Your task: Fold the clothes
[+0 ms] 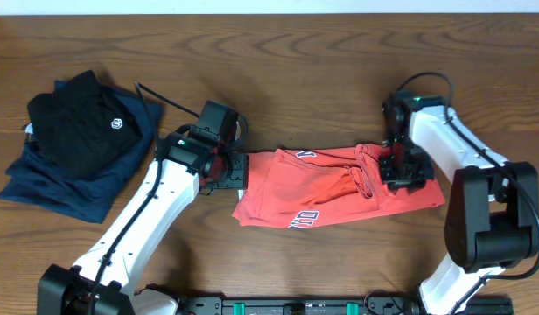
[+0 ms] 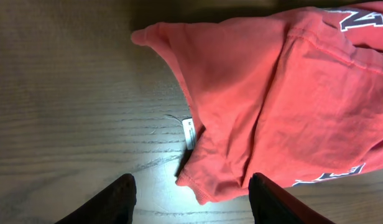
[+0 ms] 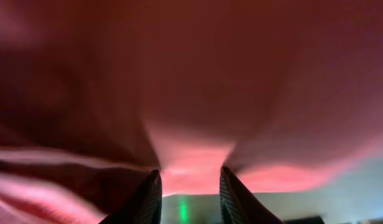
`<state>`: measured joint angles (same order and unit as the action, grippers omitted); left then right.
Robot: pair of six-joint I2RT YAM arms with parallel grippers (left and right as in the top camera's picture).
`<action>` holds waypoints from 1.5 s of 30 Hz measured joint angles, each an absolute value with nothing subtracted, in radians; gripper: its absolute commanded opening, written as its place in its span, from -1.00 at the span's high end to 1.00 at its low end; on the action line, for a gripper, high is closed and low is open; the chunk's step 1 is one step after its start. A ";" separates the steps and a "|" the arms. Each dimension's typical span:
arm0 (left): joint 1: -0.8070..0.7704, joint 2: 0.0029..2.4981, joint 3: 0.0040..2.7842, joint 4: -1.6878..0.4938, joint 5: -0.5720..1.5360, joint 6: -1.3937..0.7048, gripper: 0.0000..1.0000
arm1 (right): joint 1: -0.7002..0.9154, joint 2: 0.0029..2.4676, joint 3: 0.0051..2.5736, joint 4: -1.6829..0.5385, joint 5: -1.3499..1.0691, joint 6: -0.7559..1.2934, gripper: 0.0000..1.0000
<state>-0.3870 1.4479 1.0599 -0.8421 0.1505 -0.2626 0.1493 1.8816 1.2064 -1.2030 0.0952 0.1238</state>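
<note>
**Coral-red T-shirt [image 1: 322,188] midway through folding, right arm at the cloth**

The T-shirt lies at the centre of the table [image 1: 296,61] between the two arms. It is gathered into a long band with its printed lettering [image 1: 303,217] showing along the near edge. The left gripper [image 1: 237,172] hangs just beside the garment's left end, fingers partly open and empty. The white neck tag [image 2: 189,132] peeks from the hem ahead of them.

At the other end, the right gripper [image 1: 399,166] sits down on the bunched fabric. Its fingers are drawn narrow, and a pale ridge of red cloth appears just beyond them, though that wrist view is blurred.

The step in hand looks like a fold across the shirt's length. The next move probably calls for the left gripper to take the left end.

Farther off to the left, a black garment [image 1: 77,122] rests on a navy garment [image 1: 68,188], well apart from the work.
</note>
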 measured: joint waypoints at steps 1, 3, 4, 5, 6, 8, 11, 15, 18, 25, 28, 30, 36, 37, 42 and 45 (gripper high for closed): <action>-0.387 1.448 1.060 -0.845 0.150 -0.263 -0.20 | 0.163 1.882 1.201 -1.203 0.073 0.104 0.46; -0.387 1.448 1.060 -0.857 0.150 -0.263 -0.21 | 0.185 1.882 1.201 -1.202 0.039 0.076 0.47; -0.387 1.448 1.060 -0.865 0.150 -0.263 -0.22 | 0.194 1.882 1.201 -1.202 0.024 0.064 0.48; -0.387 1.448 1.060 -0.875 0.150 -0.263 -0.23 | 0.196 1.882 1.201 -1.202 0.016 0.057 0.48; -0.387 1.448 1.060 -0.887 0.151 -0.265 -0.27 | 0.197 1.882 1.202 -1.203 0.009 0.047 0.48; -0.387 1.448 1.060 -0.914 0.150 -0.271 -0.32 | 0.197 1.882 1.209 -1.210 -0.004 0.031 0.47; -0.387 1.448 1.060 -0.937 0.150 -0.292 -0.36 | 0.197 1.880 1.237 -1.231 -0.016 0.009 0.46; -0.387 1.448 1.060 -0.938 0.151 -0.313 -0.61 | 0.197 1.855 1.280 -1.253 -0.038 -0.017 0.41; -0.387 1.448 1.060 -0.933 0.151 -0.333 -0.74 | 0.197 1.816 1.311 -1.253 -0.041 -0.019 0.38; -0.387 1.500 1.048 -0.857 0.215 -0.300 -0.98 | 0.154 1.687 1.361 -1.242 0.028 0.068 0.17; -0.387 1.558 1.047 -0.806 0.245 -0.262 -1.00 | 0.124 1.652 1.362 -1.241 0.046 0.086 0.15; -0.387 1.596 1.045 -0.778 0.276 -0.234 -0.96 | 0.108 1.646 1.362 -1.247 0.051 0.094 0.15; -0.387 1.718 1.042 -0.714 0.340 -0.181 -0.96 | 0.076 1.646 1.362 -1.258 0.060 0.102 0.14; -0.387 1.738 1.042 -0.704 0.347 -0.178 -0.96 | 0.074 1.646 1.362 -1.257 0.061 0.102 0.14; -0.387 1.802 1.044 -0.663 0.423 -0.174 -0.76 | 0.063 1.646 1.362 -1.254 0.060 0.103 0.14; -0.394 1.814 1.044 -0.636 0.471 -0.169 -0.27 | 0.061 1.646 1.362 -1.244 0.061 0.103 0.07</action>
